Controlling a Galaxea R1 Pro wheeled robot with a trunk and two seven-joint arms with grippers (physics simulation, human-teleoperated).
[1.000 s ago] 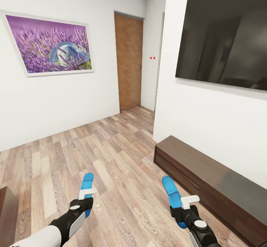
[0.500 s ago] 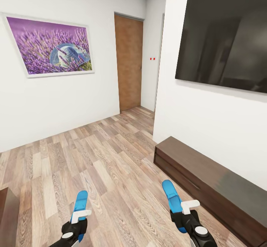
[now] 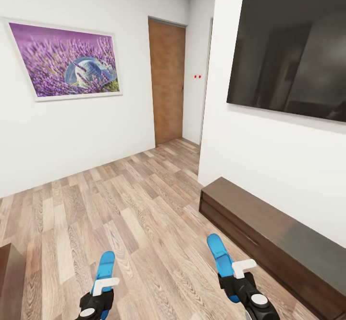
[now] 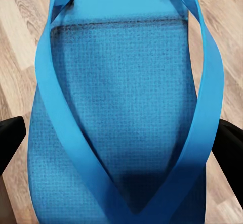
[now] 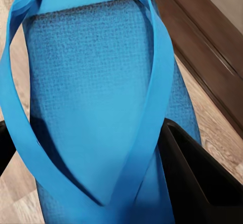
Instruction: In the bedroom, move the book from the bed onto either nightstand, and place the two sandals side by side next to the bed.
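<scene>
Fingers (image 4: 10,138) flank left sandal (image 4: 121,107), likely gripping; straps clear up close.

Head looks down; wrist cameras hug sandals (image 4: 121,107).

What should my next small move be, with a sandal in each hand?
Probably turn the base to find the bed: the left hand and right hand each grip a blue sandal, but ahead are only floor, door, picture, TV and low cabinet.
</scene>
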